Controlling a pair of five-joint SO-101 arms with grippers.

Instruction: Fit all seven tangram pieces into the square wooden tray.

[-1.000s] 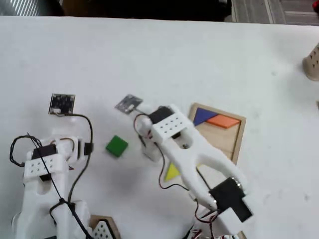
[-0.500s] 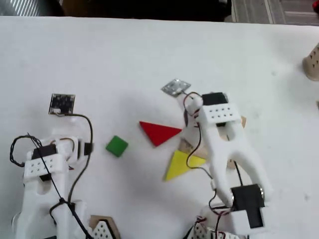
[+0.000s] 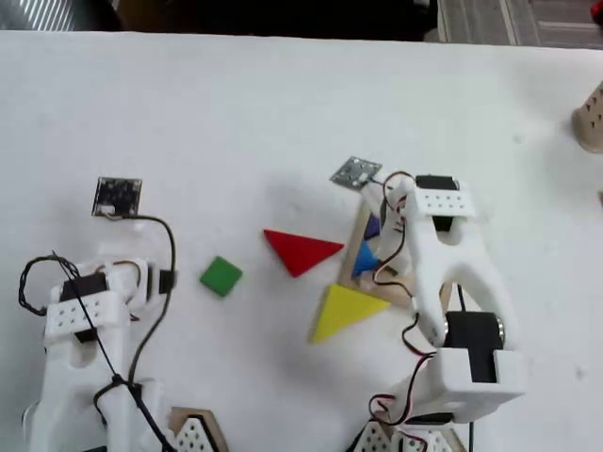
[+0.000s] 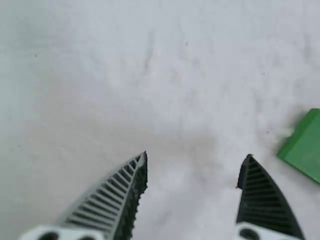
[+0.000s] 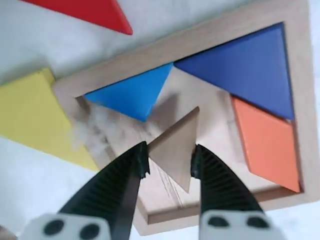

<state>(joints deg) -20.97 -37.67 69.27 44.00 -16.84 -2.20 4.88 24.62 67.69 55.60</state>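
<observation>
Here the right gripper (image 5: 170, 160) pinches a plain wooden triangle (image 5: 175, 150) over the floor of the square wooden tray (image 5: 175, 50). A light blue triangle (image 5: 132, 95), a dark blue triangle (image 5: 245, 70) and an orange parallelogram (image 5: 267, 145) already lie inside. A yellow triangle (image 5: 35, 110) sits against the rim, with a red triangle (image 5: 85, 10) beyond. The left gripper (image 4: 196, 157) gapes wide and empty over the table, near a green square (image 4: 305, 150).

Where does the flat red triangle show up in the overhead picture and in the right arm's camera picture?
High view: the flat red triangle lies between the green square and the square wooden tray.
Right wrist view: the triangle lies just outside the tray's rim.
Shared landmark: the yellow triangle beside it.
</observation>
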